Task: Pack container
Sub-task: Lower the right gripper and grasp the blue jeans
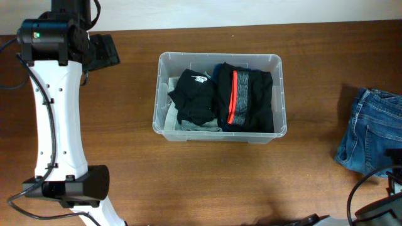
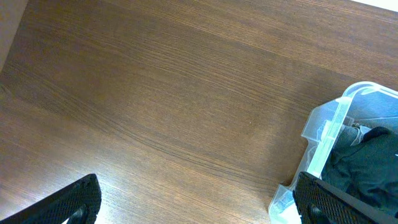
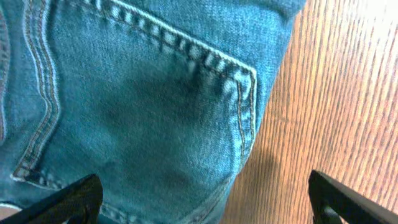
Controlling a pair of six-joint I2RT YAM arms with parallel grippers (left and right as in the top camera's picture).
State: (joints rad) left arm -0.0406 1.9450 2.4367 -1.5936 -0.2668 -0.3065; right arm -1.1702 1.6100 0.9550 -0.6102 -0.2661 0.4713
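Two folded black garments fill most of the clear container [image 1: 218,56], which sits near the middle of the wooden surface [image 1: 220,182]. The black top with a white logo [image 1: 195,93] lies in its left half and the black piece with an orange-red stripe [image 1: 245,100] in its right half. A pale grey garment [image 1: 200,127] peeks out beneath them along one long wall. The blue jeans [image 1: 370,129] lie folded at the right edge of the surface, well apart from the container, with bare wood between them. More bare wood runs all around the container's rim. The left arm [image 1: 56,107] stretches its white link along the left side, its wrist up at the far corner. The left gripper [image 2: 196,186] hangs released over bare wood, fingers spread wide with nothing between them, and a corner of the container shows just beside one finger [image 2: 323,199]. The right gripper [image 3: 204,183] hovers close over the jeans, above a stitched back pocket, jaws wide and holding nothing
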